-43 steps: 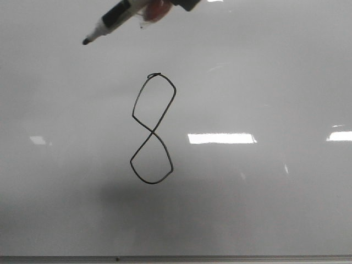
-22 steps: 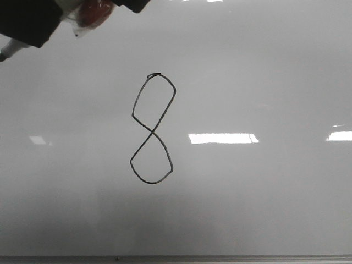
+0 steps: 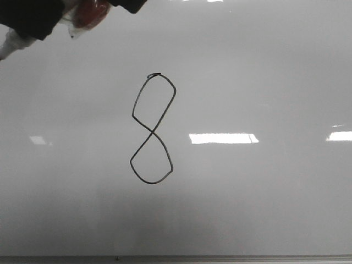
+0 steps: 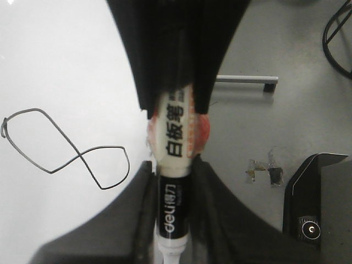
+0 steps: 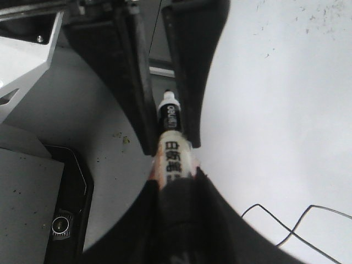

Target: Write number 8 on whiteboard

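Ink of the 8 (image 3: 152, 129) lay around the middle of the whiteboard (image 3: 264, 66), a thin black outline with two slightly angular loops crossing at a narrow waist. It stood well apart from the grey frame (image 3: 220, 258) along the board's near edge. A bright glare (image 3: 223, 138) sat just to the right of the crossing.

The marker (image 4: 175, 165) was up at the board's far left corner, well clear of the 8, with only its pale end (image 3: 10, 44) poking out from under the dark claws in the front view. The right claw (image 5: 175, 176) was clenched on the marker's white barrel, where a reddish wrap (image 4: 202, 132) bulged beside the fingers. The left claw (image 4: 171, 165) had its fingers closed on either side of the black section near the tip, gripping it.

Bare board lay open on all sides of the 8, the widest stretch toward the right edge.
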Robot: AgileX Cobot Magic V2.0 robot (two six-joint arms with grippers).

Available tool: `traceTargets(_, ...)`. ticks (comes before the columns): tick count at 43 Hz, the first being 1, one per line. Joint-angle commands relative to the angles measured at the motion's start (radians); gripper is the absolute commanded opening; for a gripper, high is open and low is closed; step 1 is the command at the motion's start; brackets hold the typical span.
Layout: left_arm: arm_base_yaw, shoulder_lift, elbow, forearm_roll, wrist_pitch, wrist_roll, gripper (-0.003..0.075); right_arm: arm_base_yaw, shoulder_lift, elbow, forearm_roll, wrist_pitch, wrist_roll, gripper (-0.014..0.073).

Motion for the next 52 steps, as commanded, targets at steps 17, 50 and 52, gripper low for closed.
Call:
traceTargets(17,0.032,-0.01,-0.008,-0.006,-0.058,-0.092,-0.0019,-0.05,-0.123,-0.031,0.062,-0.079,0.07,0.057)
traceTargets(50,0.574,-0.361,0.466,-0.104,-0.626,-0.621,-0.0019,-0.615,-1.069,0.812,0.062,-0.542,0.584,-0.0062)
traceTargets(52,0.574,-0.38,0.492,-0.115,-0.655,-0.621,-0.0019,-0.62,-1.124,0.837,0.063,-0.552,0.585,-0.0062)
